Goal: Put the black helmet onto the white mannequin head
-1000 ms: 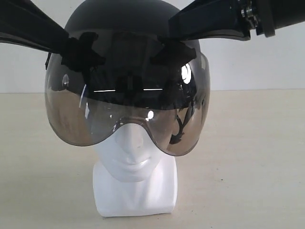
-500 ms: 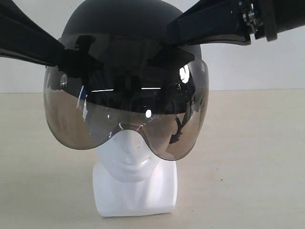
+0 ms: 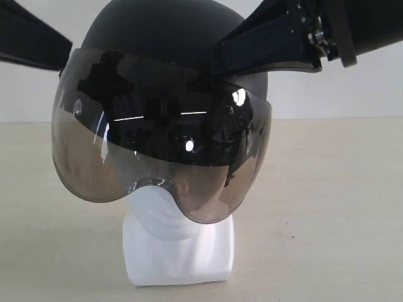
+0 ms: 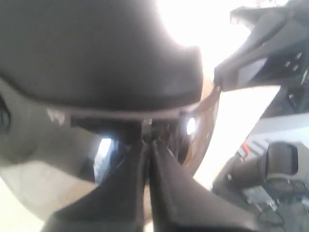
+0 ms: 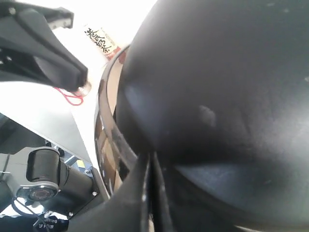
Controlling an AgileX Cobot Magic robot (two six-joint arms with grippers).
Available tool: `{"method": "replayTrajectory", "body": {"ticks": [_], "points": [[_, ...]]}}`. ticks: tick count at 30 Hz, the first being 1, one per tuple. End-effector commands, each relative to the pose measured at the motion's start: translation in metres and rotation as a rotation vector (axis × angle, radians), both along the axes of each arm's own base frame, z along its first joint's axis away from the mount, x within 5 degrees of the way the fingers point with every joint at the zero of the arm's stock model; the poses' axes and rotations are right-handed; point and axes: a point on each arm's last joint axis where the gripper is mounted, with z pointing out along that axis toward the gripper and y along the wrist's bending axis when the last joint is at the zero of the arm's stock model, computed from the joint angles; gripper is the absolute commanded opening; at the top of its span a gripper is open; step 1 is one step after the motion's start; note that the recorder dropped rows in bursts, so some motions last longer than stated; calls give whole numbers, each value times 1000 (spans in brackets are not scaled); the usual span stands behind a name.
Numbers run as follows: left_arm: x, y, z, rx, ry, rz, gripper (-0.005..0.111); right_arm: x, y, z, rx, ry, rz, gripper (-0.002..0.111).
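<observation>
The black helmet [image 3: 170,31] sat over the top of the white mannequin head [image 3: 178,248], which stood upright on the pale table [image 3: 327,220] at the middle of the exterior view. The helmet was tilted, its right side lower than its left. Its smoky bubble visor [image 3: 126,157] hung down in front of the moulded face, while the chin, the neck and the squarish base stood bare below the visor's lower edge. How far the shell had settled onto the crown could not be told, since the visor hid the join.

Two dark arms reached in from the upper corners, the left arm [image 3: 31,41] meeting the helmet at its left edge and the right arm [image 3: 277,38] at its upper right.

In the left wrist view, the left end effector [image 4: 146,141] had its fingers drawn almost together, pinching the helmet's rim just under the matte shell. In the right wrist view, the right end effector [image 5: 150,158] was likewise closed, its two fingers pressed nearly flush where they met the helmet's edge beside the visor's band.
</observation>
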Motion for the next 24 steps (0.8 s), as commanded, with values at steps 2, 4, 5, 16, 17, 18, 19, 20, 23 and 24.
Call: {"method": "replayTrajectory", "body": {"ticks": [2, 4, 5, 16, 17, 18, 19, 20, 23, 24], "points": [[6, 0, 30, -70, -114, 62, 4, -2, 0, -4, -42, -3, 22, 0], [13, -3, 34, -75, -109, 64, 4, -2, 0, -4, -38, -4, 21, 0], [18, -4, 33, -68, -93, 57, 4, -2, 0, -4, -35, -5, 19, 0], [42, -17, 4, 23, 58, -36, 4, -1, 0, -3, -26, -12, 7, 0], [42, -17, 4, 23, 58, -36, 4, -1, 0, -3, -26, -12, 7, 0], [42, -17, 4, 33, 48, -41, 4, -1, 0, -3, -26, -15, 6, 0], [42, -17, 3, 38, 47, -39, 4, 0, 0, -2, -26, -16, 4, 0], [43, -16, 3, 45, 45, -37, 4, 0, 0, -2, -23, -20, -3, 0], [43, -15, 1, 68, 41, -31, 4, 2, 0, -2, -19, -28, -16, 0], [43, -14, -3, 81, 48, -28, 4, 2, 0, -2, -19, -28, -18, 0]]}}
